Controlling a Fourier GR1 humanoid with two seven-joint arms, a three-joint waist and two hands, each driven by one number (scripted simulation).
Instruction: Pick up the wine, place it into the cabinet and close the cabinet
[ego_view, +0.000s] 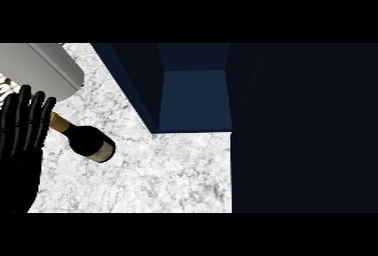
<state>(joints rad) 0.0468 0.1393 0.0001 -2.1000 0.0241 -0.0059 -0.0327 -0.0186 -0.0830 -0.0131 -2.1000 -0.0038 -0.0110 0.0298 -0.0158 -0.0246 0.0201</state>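
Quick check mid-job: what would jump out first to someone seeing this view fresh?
The dark wine bottle against the white marble counter, left of centre, its gold neck pointing at the black left hand at the left edge, fingers straight. Next, the open dark blue cabinet at upper centre.

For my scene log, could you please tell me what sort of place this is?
Most likely a kitchen. A white marbled counter fills the lower part of the view, a dark wine bottle with a gold neck shows at its left, and a dark blue cabinet stands open at the back.
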